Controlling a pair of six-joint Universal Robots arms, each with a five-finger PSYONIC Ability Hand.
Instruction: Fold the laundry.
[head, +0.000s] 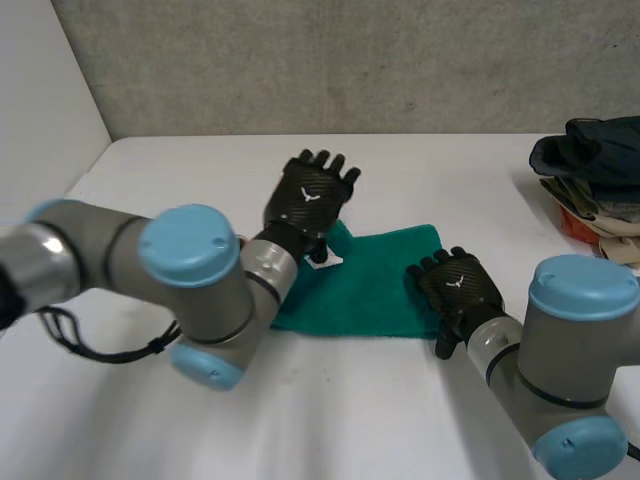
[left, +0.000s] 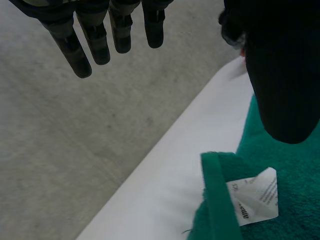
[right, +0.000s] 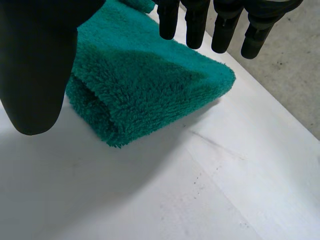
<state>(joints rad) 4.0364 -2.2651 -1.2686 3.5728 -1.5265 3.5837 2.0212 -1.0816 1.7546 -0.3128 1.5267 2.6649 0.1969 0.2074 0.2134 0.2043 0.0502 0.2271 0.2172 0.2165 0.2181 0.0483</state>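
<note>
A folded green towel (head: 365, 285) lies in the middle of the white table (head: 330, 420), its white label (head: 324, 262) showing at its left far corner. My left hand (head: 312, 193) hovers over that corner with straight fingers (left: 95, 42), holding nothing; the label (left: 256, 196) and the towel's edge (left: 216, 200) lie under its palm. My right hand (head: 458, 285) is at the towel's right edge, fingers (right: 197, 22) straight and off the cloth. The towel's folded corner (right: 145, 95) lies under that hand's palm.
A heap of dark and light clothes (head: 595, 180) sits at the table's right edge. A grey wall (head: 350, 60) runs behind the table's far edge. Bare table (right: 200, 190) stretches in front of the towel.
</note>
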